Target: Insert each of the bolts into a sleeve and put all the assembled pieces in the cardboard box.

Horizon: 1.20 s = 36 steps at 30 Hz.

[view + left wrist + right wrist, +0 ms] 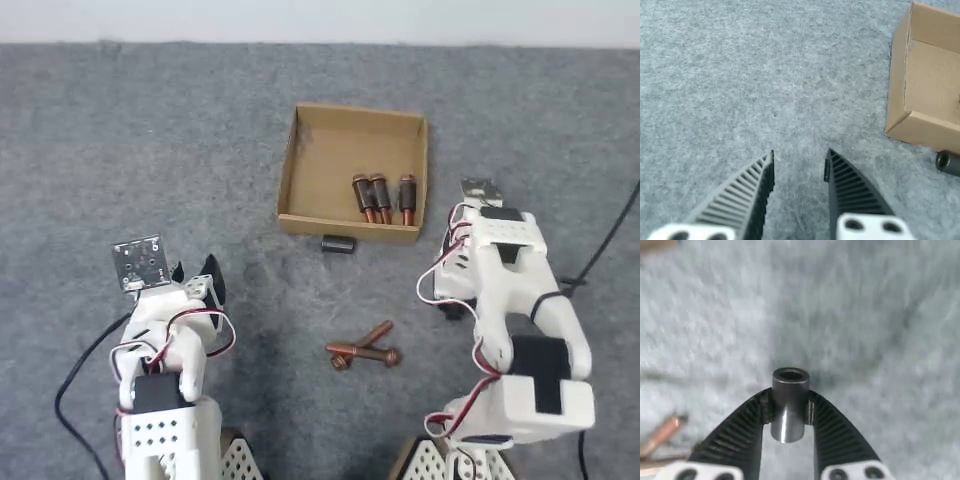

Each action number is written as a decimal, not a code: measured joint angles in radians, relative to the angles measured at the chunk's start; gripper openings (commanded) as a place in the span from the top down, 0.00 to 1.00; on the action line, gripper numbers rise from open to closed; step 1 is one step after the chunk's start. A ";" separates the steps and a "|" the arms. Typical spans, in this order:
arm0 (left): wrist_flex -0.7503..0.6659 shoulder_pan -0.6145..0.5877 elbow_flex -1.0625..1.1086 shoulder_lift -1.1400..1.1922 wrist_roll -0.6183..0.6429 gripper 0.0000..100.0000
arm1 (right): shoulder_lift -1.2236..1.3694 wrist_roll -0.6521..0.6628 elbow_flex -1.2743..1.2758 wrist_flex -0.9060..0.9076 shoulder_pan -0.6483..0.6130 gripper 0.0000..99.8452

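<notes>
The right arm's jaws are clamped on a sleeve [789, 405]; the left arm's jaws stand apart above the bench [150, 150]. Three assembled pieces [383, 198] lie in the cardboard box [350, 228], with a second sleeve [339, 244] just outside its wall and loose bolts [365, 350] between the arms.

You see mottled grey carpet [150, 130] under everything. Your cardboard box [345, 227] is plain tan-brown; the assembled pieces [380, 198] in it are dark grey over copper. The loose bolts [365, 350] are copper-orange. The sleeve [789, 402] in your right gripper [790, 395] is dark grey with a pale sheen — the lone sleeve [339, 244] beside the box is equally dark. The left gripper [799, 162] has black, ribbed fingers [747, 197]; the arms [505, 260] are white, their wires [230, 340] red and white.
</notes>
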 measured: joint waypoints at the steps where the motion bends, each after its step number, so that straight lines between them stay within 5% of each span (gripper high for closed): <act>1: 0.000 0.000 0.000 0.000 0.000 0.84 | -0.017 0.000 0.000 0.031 0.011 0.99; 8: 0.000 0.000 0.000 0.000 0.000 0.84 | -0.178 0.000 0.095 0.086 0.071 0.99; 19: 0.043 0.018 -0.009 0.000 -0.086 0.84 | -0.422 0.081 0.400 -0.098 0.152 0.99; 36: 0.353 0.270 -0.520 0.163 -0.133 0.84 | -0.440 0.110 0.405 -0.127 0.281 0.99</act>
